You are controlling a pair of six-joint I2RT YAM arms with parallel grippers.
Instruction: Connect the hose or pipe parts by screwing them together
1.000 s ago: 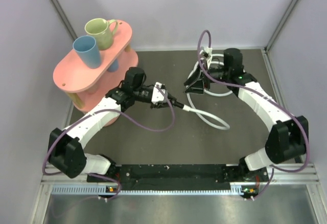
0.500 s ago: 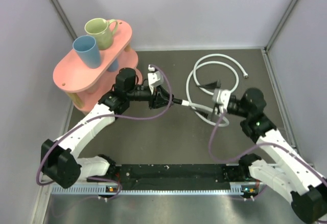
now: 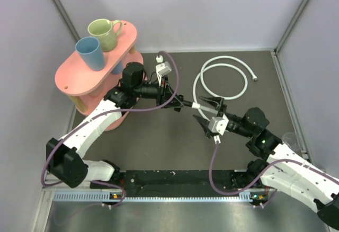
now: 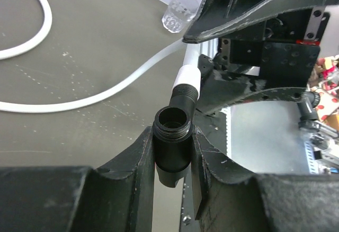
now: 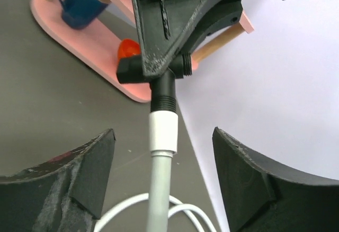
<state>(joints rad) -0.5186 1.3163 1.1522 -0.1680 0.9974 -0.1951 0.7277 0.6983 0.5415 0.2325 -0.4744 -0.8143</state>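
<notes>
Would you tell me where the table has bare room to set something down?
Bare: the table between both arms, near their bases. Crowded: centre, where left gripper grips the black connector; hose coil back right; pink stand back left.

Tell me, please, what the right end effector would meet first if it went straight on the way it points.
Probably the black T-shaped connector in the left end effector; the white hose feeding it lies between the open fingers of the right end effector.
</notes>
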